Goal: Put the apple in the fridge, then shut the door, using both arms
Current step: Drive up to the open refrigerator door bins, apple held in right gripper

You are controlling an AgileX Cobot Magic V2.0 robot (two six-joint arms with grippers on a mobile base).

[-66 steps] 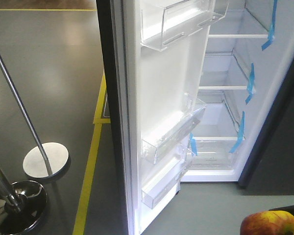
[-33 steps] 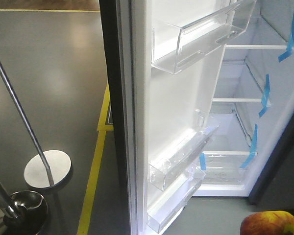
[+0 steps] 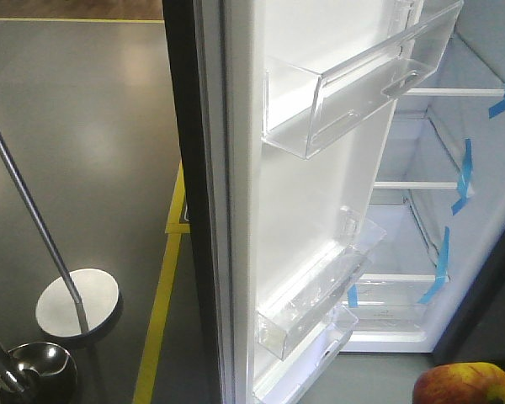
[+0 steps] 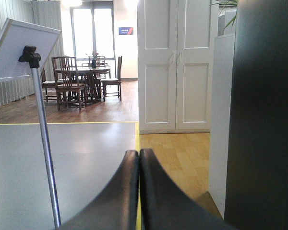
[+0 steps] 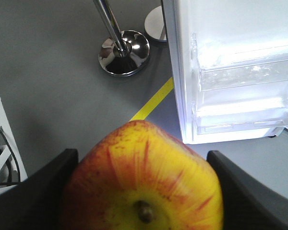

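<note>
Right end effector clamped on apple: red streaks over yellow, short brown stem showing. Open door ahead-left of it. Left end effector fingers pressed together.

Harsh glare inside fridge; blown-out windows

Red apple streaked yellow; white fridge, blue tape; yellow floor line.
</note>
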